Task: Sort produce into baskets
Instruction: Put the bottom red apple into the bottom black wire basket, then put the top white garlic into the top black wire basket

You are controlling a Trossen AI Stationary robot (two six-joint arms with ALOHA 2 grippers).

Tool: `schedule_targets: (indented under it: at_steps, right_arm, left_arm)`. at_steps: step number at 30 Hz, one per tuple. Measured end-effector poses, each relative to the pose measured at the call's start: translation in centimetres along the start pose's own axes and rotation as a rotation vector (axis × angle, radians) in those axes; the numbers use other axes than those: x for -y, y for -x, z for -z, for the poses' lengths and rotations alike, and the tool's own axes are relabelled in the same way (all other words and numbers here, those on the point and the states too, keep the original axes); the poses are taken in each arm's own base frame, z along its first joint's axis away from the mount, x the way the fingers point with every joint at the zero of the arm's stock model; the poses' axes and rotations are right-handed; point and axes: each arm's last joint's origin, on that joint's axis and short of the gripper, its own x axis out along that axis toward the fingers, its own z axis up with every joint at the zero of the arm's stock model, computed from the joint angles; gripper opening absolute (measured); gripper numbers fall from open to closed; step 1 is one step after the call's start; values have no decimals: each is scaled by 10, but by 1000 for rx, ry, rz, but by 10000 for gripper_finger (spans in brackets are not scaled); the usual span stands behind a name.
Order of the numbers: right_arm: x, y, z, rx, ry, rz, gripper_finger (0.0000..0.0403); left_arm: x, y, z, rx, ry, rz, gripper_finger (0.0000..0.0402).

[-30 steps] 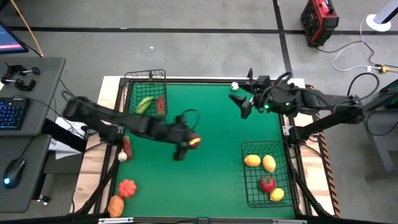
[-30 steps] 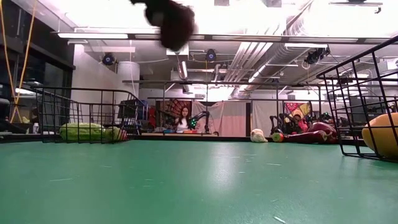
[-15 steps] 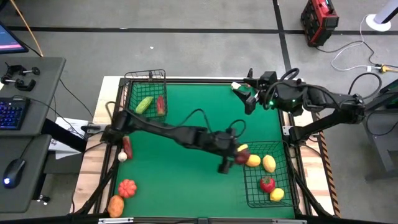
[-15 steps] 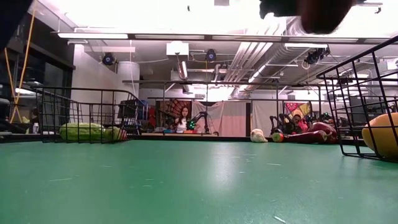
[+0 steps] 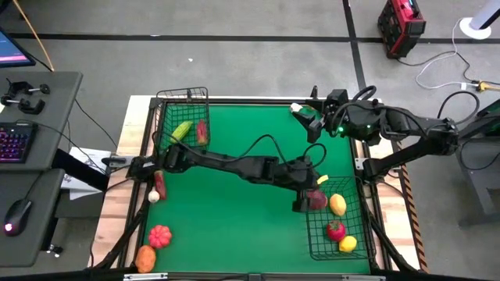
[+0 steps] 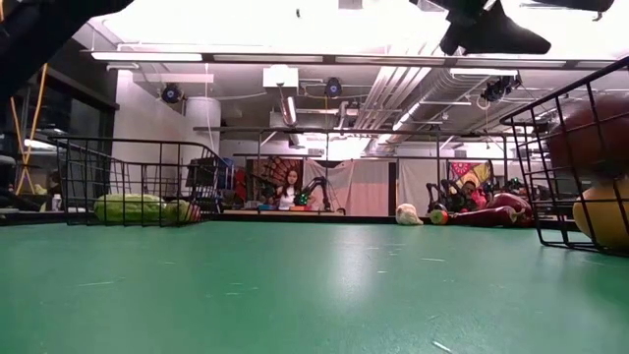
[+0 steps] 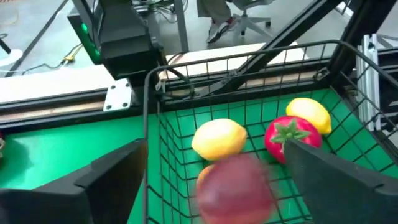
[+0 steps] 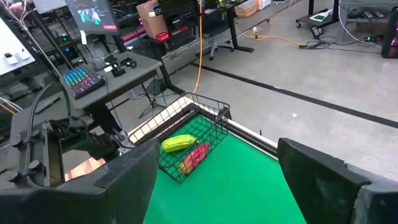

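Note:
My left gripper (image 5: 303, 201) hangs open over the far-left corner of the larger wire basket (image 5: 312, 248) at the table's right. A dark red fruit (image 7: 236, 190) shows blurred between and below its fingers, inside the basket, above a yellow fruit (image 6: 604, 216). It touches neither finger. Three yellow fruits (image 7: 219, 138) (image 7: 309, 113) and a red tomato (image 7: 287, 134) lie on the basket floor. My right gripper (image 5: 306, 123) waits open and empty at the far edge. The smaller basket (image 5: 166, 100) at the far left holds a green and a red vegetable (image 5: 182, 129).
A red-and-white vegetable (image 5: 158, 186), a red-orange pumpkin-like piece (image 5: 159, 235) and an orange piece (image 5: 145, 257) lie along the table's left edge. A white piece (image 5: 295, 108) lies at the far edge by my right gripper. Bare green mat (image 5: 234, 226) lies between the baskets.
My left gripper has carried the dark red fruit from the table's middle toward the right edge, to over the larger basket. The fruit now shows blurred inside the basket, apart from the fingers. My right gripper has drawn back a little toward the far edge.

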Motion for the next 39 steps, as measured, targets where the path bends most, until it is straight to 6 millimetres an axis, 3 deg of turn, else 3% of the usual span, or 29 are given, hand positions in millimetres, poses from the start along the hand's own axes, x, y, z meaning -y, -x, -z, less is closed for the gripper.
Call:
schedule_targets:
  at_steps: [4, 8, 14, 19, 23, 28, 31, 35, 39]
  right_arm:
    - [0, 0, 0, 0, 5, 0, 319]
    - [0, 0, 0, -1, 7, -1, 319]
    - [0, 0, 0, -3, 0, -6, 319]
    - [-1, 0, 1, -24, 10, -31, 319]
    - [0, 0, 4, -50, 26, -38, 319]
    - [3, 0, 9, -95, 55, -13, 319]
    - [5, -5, 14, -89, 6, 106, 319]
    - [19, -32, 21, -82, -132, 332, 319]
    - [52, -78, 24, -206, -202, 455, 319]
  left_arm:
    - [0, 6, -5, 9, -38, 0, 352]
    - [-3, 25, -7, -109, -86, 13, 352]
    - [-27, 72, -2, -394, -69, 57, 352]
    - [-44, 111, 12, -494, 49, 132, 353]
    - [-44, 154, 34, -434, 127, 101, 353]
    - [-35, 219, 86, -361, 299, 26, 353]
    - [-33, 255, 113, -340, 438, -28, 353]
    - [-32, 291, 138, -293, 607, -110, 353]
    - [-34, 314, 143, -201, 679, -185, 353]
